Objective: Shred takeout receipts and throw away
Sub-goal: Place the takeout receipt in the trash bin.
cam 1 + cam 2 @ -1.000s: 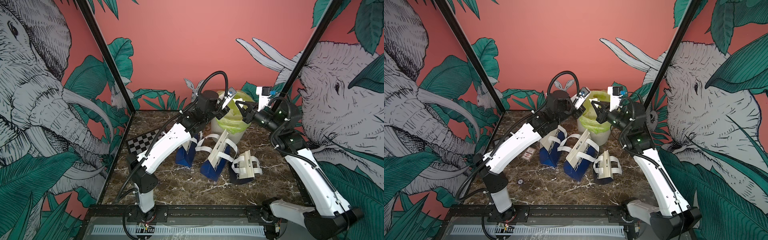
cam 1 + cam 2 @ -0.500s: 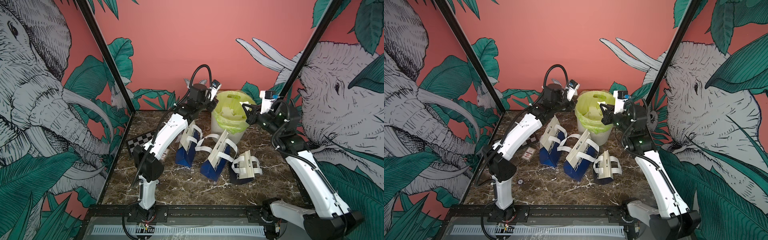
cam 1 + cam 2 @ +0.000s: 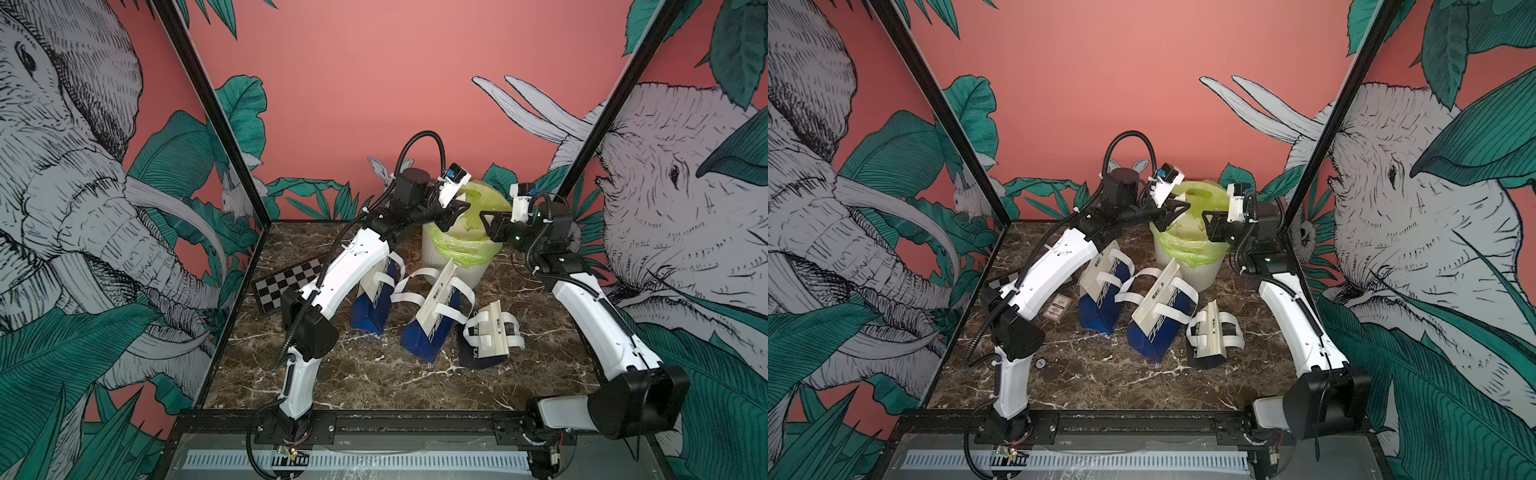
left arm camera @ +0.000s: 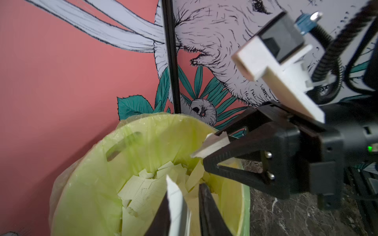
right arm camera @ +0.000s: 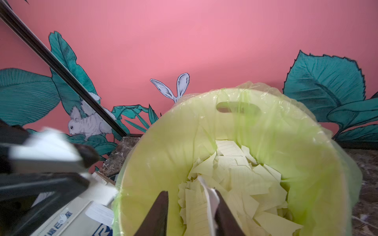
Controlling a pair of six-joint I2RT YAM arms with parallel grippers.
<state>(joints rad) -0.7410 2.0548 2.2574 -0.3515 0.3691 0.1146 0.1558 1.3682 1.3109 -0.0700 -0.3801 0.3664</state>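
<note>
A: Two grippers over the green-lined bin (image 5: pixel 163 143)?
B: Yes, left gripper (image 4: pixel 184 196) and right gripper (image 5: pixel 190 194) hang above it, jaws partly apart, clamping nothing; a white receipt scrap (image 4: pixel 174 202) clings to one finger of each.
A: Other receipts?
B: Many torn pieces (image 5: pixel 235 173) piled inside.

Left pincer (image 5: pixel 87 171) is blurred in the right wrist view.

Two arms, white shells w/ black joints: left arm (image 3: pixel 353 270), right arm (image 3: pixel 590 316). Black ribbed cable (image 3: pixel 419 135) on each. White camera bracket (image 4: pixel 272 67) w/ blue plug (image 4: pixel 306 19) at each wrist. Left gripper (image 4: pixel 184 190) & right gripper (image 4: pixel 210 148): black, triangular open-frame fingers. Right one has two silver screws (image 4: pixel 268 154) and, further back, a green light (image 4: pixel 369 147).
</note>
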